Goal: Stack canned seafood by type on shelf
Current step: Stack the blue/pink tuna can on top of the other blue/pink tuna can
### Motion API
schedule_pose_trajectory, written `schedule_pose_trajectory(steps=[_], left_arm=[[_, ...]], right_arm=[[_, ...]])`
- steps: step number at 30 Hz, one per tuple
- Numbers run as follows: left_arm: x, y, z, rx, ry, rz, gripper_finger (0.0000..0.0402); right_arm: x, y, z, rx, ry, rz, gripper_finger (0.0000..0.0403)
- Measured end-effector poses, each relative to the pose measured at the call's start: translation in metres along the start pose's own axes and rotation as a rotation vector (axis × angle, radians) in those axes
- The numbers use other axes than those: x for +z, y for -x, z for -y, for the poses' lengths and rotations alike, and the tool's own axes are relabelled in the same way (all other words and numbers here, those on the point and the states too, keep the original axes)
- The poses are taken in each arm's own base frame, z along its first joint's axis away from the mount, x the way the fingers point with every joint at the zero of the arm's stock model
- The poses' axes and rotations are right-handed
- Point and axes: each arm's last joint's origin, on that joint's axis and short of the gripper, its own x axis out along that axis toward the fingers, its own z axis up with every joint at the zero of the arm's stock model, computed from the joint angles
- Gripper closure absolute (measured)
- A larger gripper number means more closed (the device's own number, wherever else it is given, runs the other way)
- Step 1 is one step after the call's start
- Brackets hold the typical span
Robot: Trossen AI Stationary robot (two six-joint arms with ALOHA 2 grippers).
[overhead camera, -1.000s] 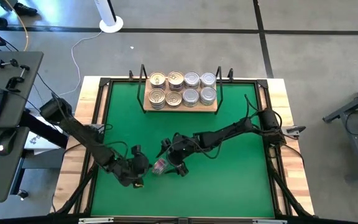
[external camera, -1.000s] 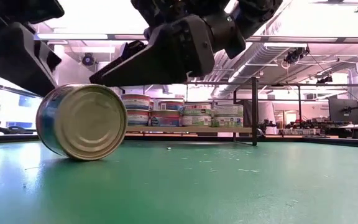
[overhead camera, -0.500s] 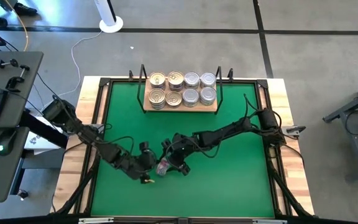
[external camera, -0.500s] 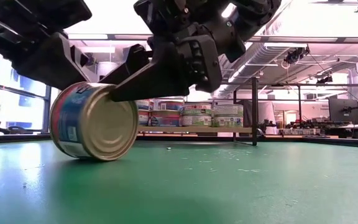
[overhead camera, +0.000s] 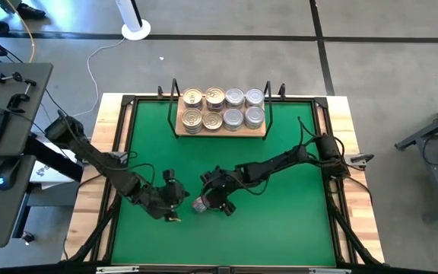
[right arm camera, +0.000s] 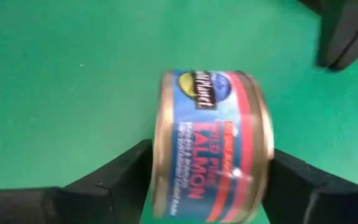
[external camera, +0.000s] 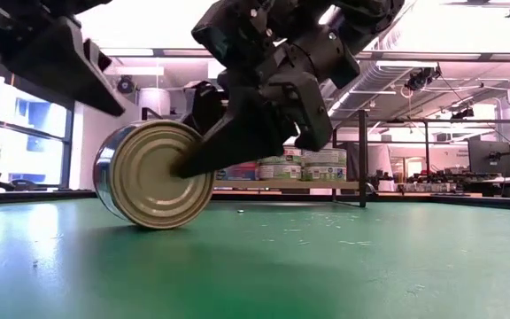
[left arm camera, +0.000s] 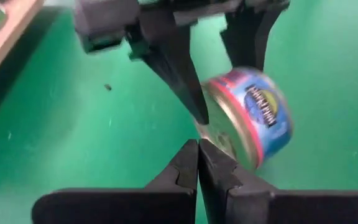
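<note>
Big green mat on the counter. At the mat's far edge, the shelf, with eight stacks of cans in two rows: gold lids on one side, silver lids on the other. Near the middle of the mat, one loose can, up on its edge, with "salmon" on the label. Right gripper around that can, jaws closing, one on each flat face, maybe just touching. Left gripper just beside the can, jaws shut tight and holding nothing. Step now: picking up the last loose can. Next: squeeze, lift, turn flat, then carry to the matching stack on the shelf.
</note>
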Motion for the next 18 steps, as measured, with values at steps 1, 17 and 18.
schedule_pose_trajectory(steps=[1,17,18], left_arm=[[0.0,0.002,0.001,0.002,0.006,0.009,0.0401],[-0.033,0.021,0.019,0.134,0.076,0.079,0.0401],[-0.033,0.022,0.02,0.143,0.077,0.092,0.0401]], right_arm=[[0.0,0.0,-0.001,0.002,0.001,-0.001,0.0156],[0.024,0.043,0.004,-0.474,-0.014,-0.28,0.0218],[0.028,0.052,0.009,-0.567,0.007,-0.312,0.0218]])
